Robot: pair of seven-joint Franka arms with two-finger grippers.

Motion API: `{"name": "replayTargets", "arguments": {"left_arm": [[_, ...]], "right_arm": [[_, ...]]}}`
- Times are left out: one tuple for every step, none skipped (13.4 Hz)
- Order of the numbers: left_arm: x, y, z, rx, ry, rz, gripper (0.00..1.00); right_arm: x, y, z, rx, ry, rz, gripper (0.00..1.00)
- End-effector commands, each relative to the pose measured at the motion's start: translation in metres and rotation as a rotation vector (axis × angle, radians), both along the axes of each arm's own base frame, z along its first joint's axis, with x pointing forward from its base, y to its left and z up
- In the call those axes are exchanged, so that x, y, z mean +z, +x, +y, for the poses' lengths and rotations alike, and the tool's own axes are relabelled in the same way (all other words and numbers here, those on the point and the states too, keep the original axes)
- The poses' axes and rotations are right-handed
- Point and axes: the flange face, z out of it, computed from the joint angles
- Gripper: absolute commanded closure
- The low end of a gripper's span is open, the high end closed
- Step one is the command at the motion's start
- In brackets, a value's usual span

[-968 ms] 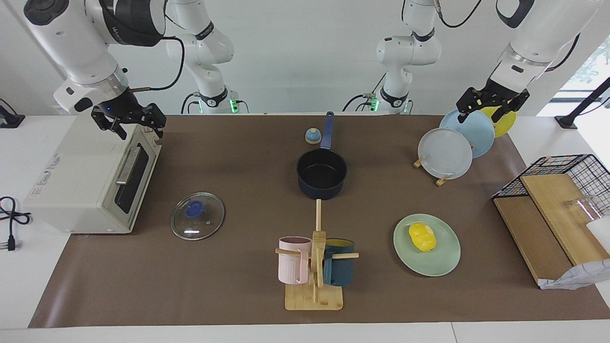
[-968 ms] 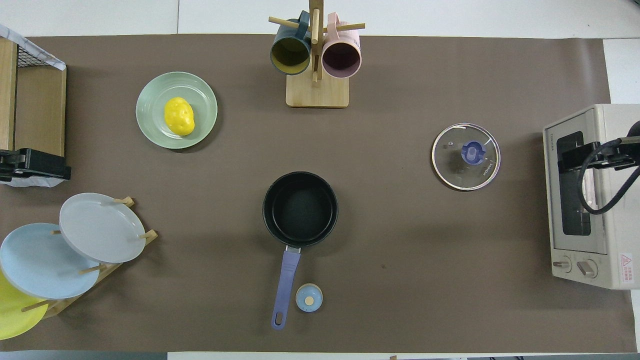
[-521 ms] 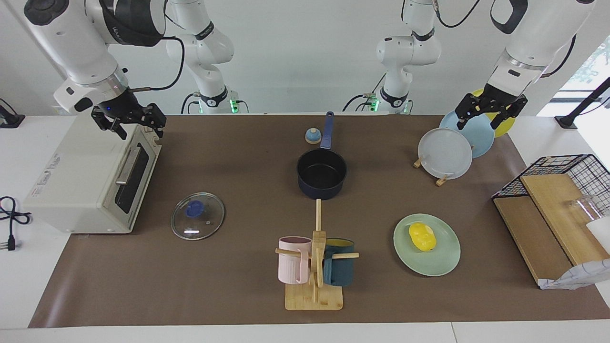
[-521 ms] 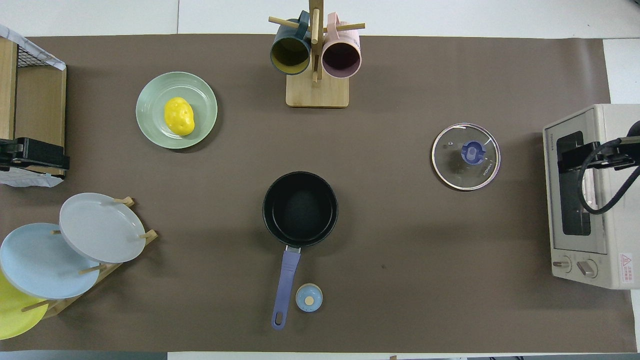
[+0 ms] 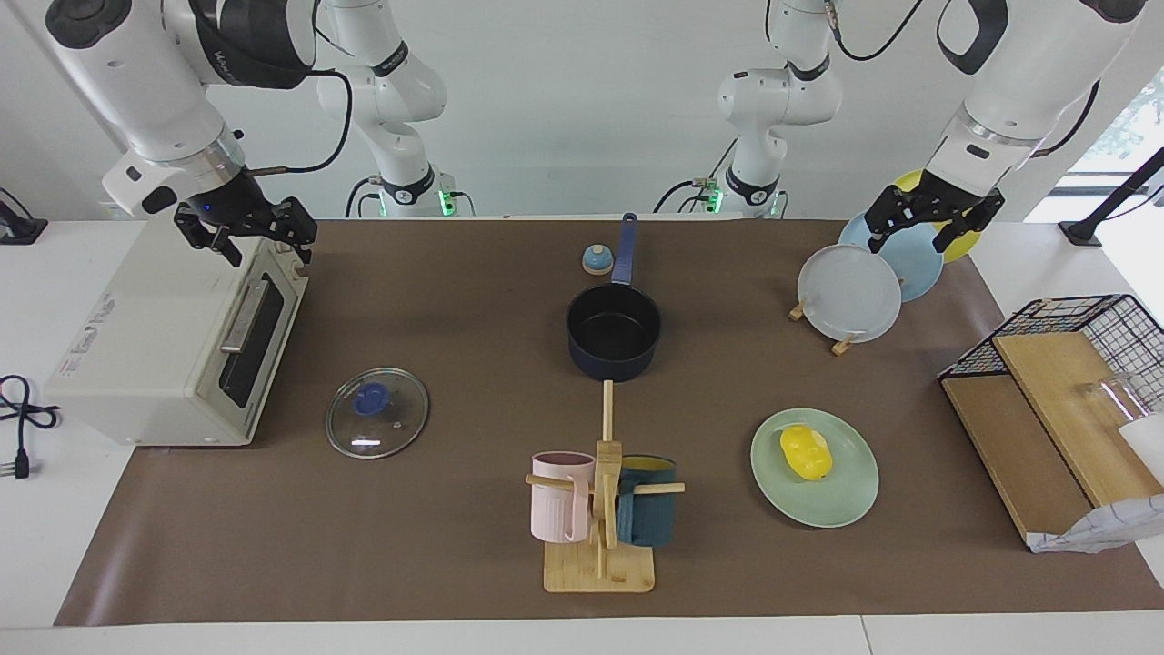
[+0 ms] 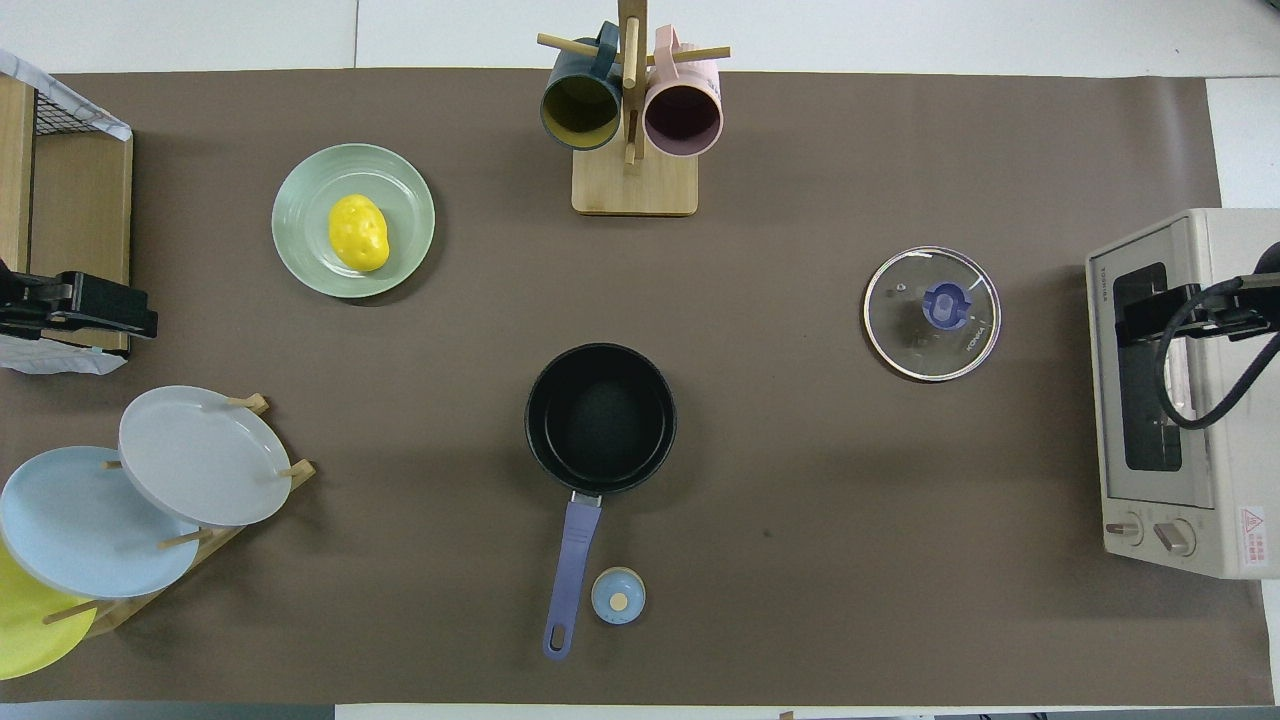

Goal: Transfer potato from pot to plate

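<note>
potato: the yellow potato lay on the mint-green plate, slightly off centre, long axis roughly along the line running away from the robots. Nothing touched it.
pot: the navy saucepan stood mid-bench, nearer the robots than the plate, black inside bare, blue handle pointing at the robots. Pot and plate well apart.
left pincer: left pincer hung near the rack of upright plates at the left arm's end of the bench, fingers apart, holding nothing.
right pincer: right pincer hung over the top front edge of the toaster oven, fingers apart, holding nothing. That arm waited.
key relation: the left arm was clearly the nearer one to plate and potato. Both sat farther from the robots than the plate rack near that pincer.
status: judged from the layout, transfer looked complete. No further grasp seemed needed, only parking the arms.
risk: low. The glossy potato could roll if the plate were bumped.
</note>
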Motion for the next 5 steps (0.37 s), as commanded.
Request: {"name": "replayTargets", "arguments": {"left_arm": [[0.0046, -0.0033, 0.0014, -0.011, 0.013, -0.009, 0.0], [0.0044, -0.0035, 0.0022, -0.011, 0.013, -0.008, 0.0], [0.0054, -0.0031, 0.0022, -0.011, 0.013, -0.012, 0.0], [0.0048, -0.003, 0.0022, -0.011, 0.013, -0.012, 0.0], [0.004, -0.0032, 0.0014, -0.013, 0.013, -0.009, 0.0]], "right_arm": [[-0.0004, -0.0018, -0.0013, -0.021, 0.001, -0.003, 0.0], [-0.0003, -0.0022, -0.0012, -0.021, 0.001, -0.003, 0.0], [0.0004, -0.0021, -0.0012, -0.021, 0.001, -0.005, 0.0], [0.0004, -0.0021, -0.0011, -0.021, 0.002, -0.005, 0.0], [-0.0004, -0.0018, -0.0013, -0.021, 0.001, -0.003, 0.0]]}}
